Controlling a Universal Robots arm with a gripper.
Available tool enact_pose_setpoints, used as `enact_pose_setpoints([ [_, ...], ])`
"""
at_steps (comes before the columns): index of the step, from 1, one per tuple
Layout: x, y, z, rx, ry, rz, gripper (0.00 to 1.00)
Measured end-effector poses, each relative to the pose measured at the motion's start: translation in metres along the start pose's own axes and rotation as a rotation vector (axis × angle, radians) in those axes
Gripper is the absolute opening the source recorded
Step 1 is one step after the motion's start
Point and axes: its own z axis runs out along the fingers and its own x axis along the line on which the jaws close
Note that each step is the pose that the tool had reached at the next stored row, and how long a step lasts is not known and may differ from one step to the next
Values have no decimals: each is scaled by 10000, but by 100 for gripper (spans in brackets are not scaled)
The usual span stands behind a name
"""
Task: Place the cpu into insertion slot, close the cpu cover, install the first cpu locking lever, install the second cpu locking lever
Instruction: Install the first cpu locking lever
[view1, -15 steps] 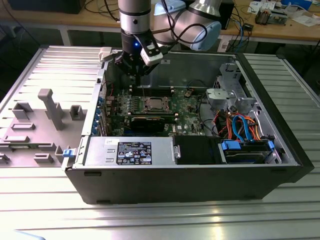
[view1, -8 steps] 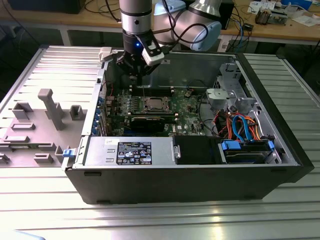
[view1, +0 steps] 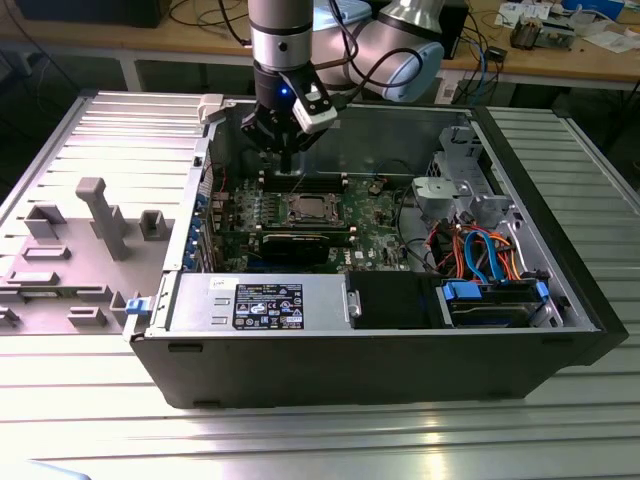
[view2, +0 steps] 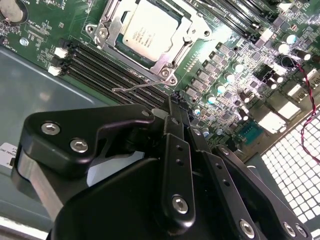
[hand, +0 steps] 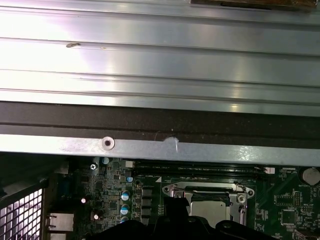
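Hovering inside the open computer case, the gripper hangs just behind the insertion slot. In the second wrist view, jaws together and empty; the cpu sits seated, its cpu cover down, one locking lever loose. A misjudged descent could bend it.

- In the first wrist view the tool covers the near part of the cpu.
- In the second wrist view I see the cpu cover cut by the picture's edge.
- I cannot tell the lever positions in the exterior view.
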Motion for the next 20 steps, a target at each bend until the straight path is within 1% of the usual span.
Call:
enact_pose_setpoints([
  [10, -1, 0, 5, 0, -1, 0, 11],
  [12, -8, -8, 12, 0, -1, 0, 11],
  [13, -27, -18, 25, -2, -2, 7, 11],
  [14, -31, -26, 31, -5, -4, 23, 11],
  [15, -36, -31, 36, -18, -5, 33, 11],
  [16, -46, -33, 40, -78, -6, 39, 11],
  [17, -52, -33, 42, -180, -11, 44, 11],
  [18, -60, -34, 43, -356, -20, 51, 11],
  [19, -67, -34, 50, -459, -27, 56, 11],
  [20, -72, -34, 54, -461, -27, 58, 11],
])
